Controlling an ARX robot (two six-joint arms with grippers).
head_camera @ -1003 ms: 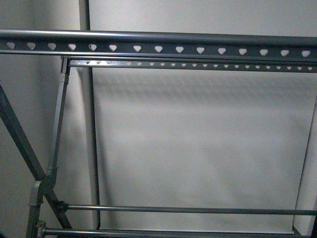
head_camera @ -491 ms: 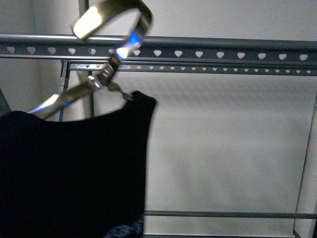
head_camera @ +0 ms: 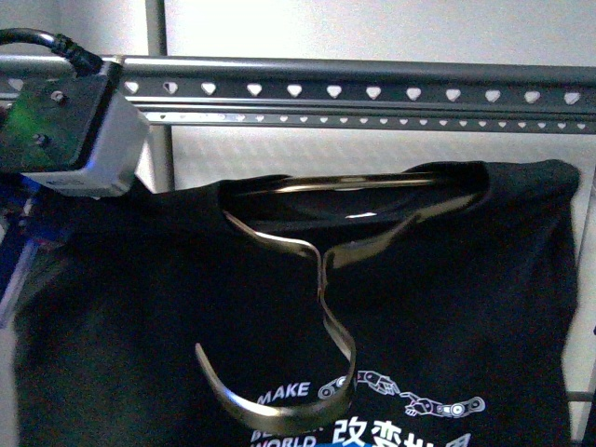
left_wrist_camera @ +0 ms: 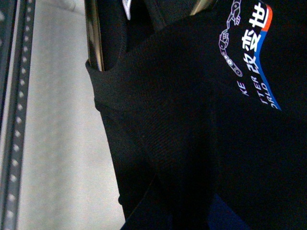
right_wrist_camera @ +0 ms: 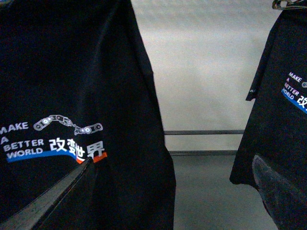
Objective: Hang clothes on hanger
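The clothes [head_camera: 447, 307], a black T-shirt with a white and blue chest print, hang spread just below the hanger's top rail [head_camera: 372, 91] with its heart-shaped holes. A brass wire coat hanger [head_camera: 321, 251] sits in the collar, its hook curling down over the chest. My left arm's wrist block [head_camera: 70, 130] is at the shirt's upper left. In the left wrist view my left gripper [left_wrist_camera: 180, 211] is shut on the clothes [left_wrist_camera: 192, 120], its jaws buried in fabric. My right gripper [right_wrist_camera: 177, 201] is open and empty beside the printed shirt [right_wrist_camera: 72, 96].
A second black shirt [right_wrist_camera: 283, 96] with the same print hangs on the other side of my right gripper, with a hook above it. Thin rack crossbars [right_wrist_camera: 204, 132] run behind, before a pale wall. The rack rail also shows in the left wrist view [left_wrist_camera: 19, 96].
A second ago only the bare rack showed. The shirt on its wire hanger rose in from the left and now spans the view under the top rail, with my left wrist at upper left.
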